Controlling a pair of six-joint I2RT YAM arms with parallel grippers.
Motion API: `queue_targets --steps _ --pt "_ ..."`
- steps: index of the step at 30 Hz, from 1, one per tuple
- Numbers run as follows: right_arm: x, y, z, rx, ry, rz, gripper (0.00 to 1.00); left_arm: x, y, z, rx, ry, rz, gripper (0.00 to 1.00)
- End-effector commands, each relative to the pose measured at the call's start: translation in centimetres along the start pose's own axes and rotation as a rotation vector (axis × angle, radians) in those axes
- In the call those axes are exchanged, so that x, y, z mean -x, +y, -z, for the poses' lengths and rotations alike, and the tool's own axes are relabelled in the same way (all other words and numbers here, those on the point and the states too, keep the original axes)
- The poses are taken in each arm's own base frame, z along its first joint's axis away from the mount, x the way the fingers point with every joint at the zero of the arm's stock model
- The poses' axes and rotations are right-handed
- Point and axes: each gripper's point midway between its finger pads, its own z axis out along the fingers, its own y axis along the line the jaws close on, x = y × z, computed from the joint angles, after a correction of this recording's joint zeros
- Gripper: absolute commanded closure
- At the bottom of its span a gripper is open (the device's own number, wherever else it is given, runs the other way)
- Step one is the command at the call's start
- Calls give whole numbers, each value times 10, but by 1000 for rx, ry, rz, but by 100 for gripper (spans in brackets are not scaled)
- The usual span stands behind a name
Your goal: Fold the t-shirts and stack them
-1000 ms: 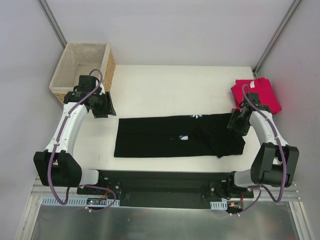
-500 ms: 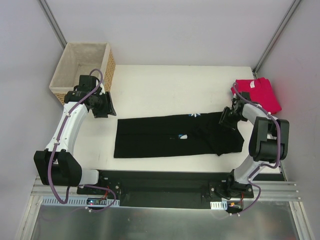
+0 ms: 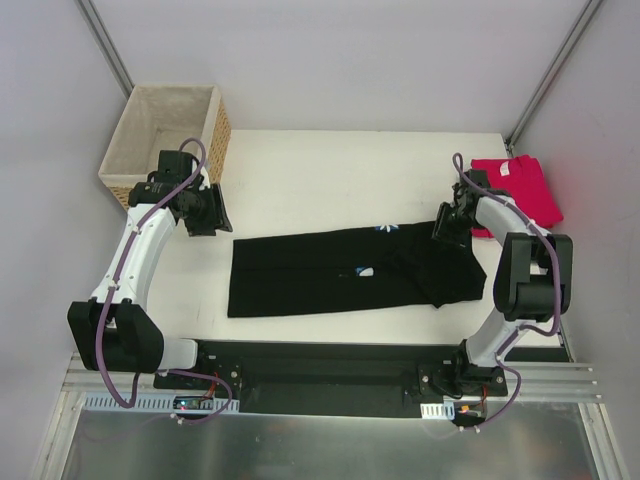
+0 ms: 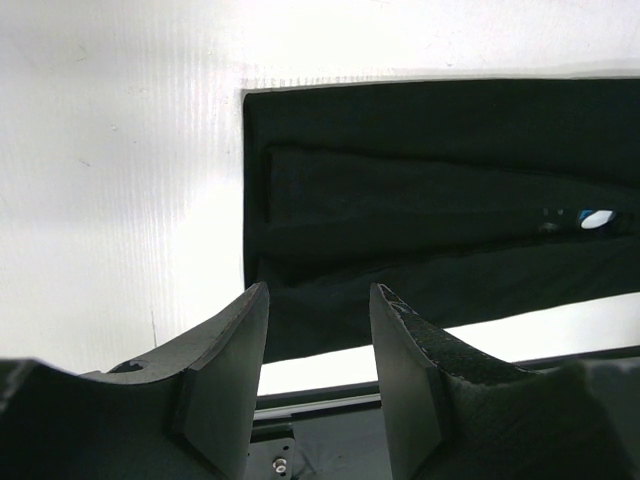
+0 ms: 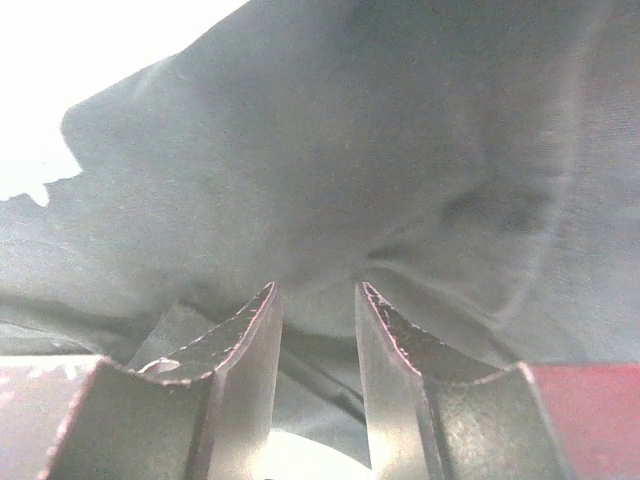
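The right claw (image 5: 316, 290) has its fingers drawn in around a ridge of dark cloth. Some gap is left between them, and I cannot tell whether the pinch has been made. It has come down on the far right corner of the black t-shirt (image 3: 330, 272), just inside the hem that faces the counter's (image 3: 330, 180) right edge. The right wrist view is filled with bunched fabric pushing up toward the fingertips.

I judge this to be the pick-up for the next fold, taking the far edge over toward the near edge. The shirt lies as a long band across the counter's middle, closer to the near edge. A bit of its white daisy print (image 3: 388, 229) shows at the far hem.

A second ago this claw hung higher and further right, over the near part of the shirt's right end, with its jaws wider. It has moved toward the far edge and inward, and the elbow has swung round behind it. The shirt's outline has barely shifted.

The left claw (image 4: 320, 292) has not moved. It is spread and holding nothing, above bare counter off the shirt's far left corner, near the basket (image 3: 218, 130). The red t-shirt (image 3: 525, 185) sits folded at the right edge toward the far corner, close beside the right arm.
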Motion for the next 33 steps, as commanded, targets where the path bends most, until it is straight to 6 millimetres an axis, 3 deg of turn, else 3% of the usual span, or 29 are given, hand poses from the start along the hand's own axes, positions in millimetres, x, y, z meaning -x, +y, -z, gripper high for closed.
queue_targets --steps 1,7,8,11,15,22,25,30,33 --pt "1 -19 34 -141 -19 57 62 -7 -7 1 -38 19 1 56" --pt "-19 -40 35 -221 8 76 62 -28 -15 -39 -74 107 -16 59" --pt "-19 -38 37 -213 0 71 62 -40 -15 -52 -63 153 -26 60" --pt "-16 -31 43 -178 -41 53 61 -52 -18 -73 -48 183 -44 65" --pt "-8 -5 50 -45 -89 38 60 -66 -33 -96 -38 232 -105 68" --pt "-1 9 56 24 -126 51 59 -48 -52 -110 -44 179 -135 74" --pt "3 13 50 44 -129 49 59 -46 -55 -126 -37 209 -145 81" --pt "16 27 39 110 -147 32 60 -30 -70 -133 -58 187 -158 99" --pt "22 32 30 129 -138 22 60 -27 -75 -147 -69 208 -153 100"
